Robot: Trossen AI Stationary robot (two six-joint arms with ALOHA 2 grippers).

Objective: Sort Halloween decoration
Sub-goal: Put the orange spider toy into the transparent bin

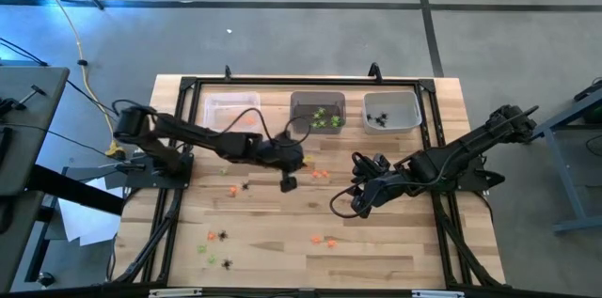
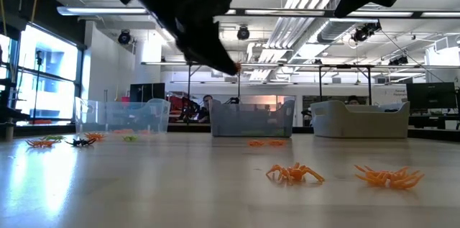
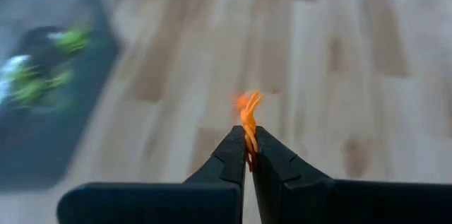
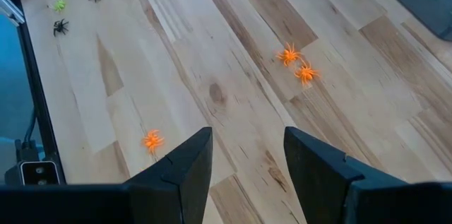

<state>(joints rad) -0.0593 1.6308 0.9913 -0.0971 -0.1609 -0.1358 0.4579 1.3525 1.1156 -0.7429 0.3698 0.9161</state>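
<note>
Left tool [image 3: 248, 155] pinching orange trinket [image 3: 248, 114], wrist view only, right tool [image 4: 247, 157] part open

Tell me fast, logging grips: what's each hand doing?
Left hand: closed on an orange trinket.
Right hand: open, holding nothing.

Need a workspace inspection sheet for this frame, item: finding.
Surface: wooden table, black frame.
Job's things: orange, green and black trinkets scattered, e.g. orange spider; three bins at the far edge, middle holds green ones, right holds black ones.
Clutter: nothing seen.
Grippers: left claw shut on orange trinket, raised over table middle; right claw open, empty, above bare wood.
Cables: yellow cable on floor.
Surroundings: open workshop, grey floor.
</note>
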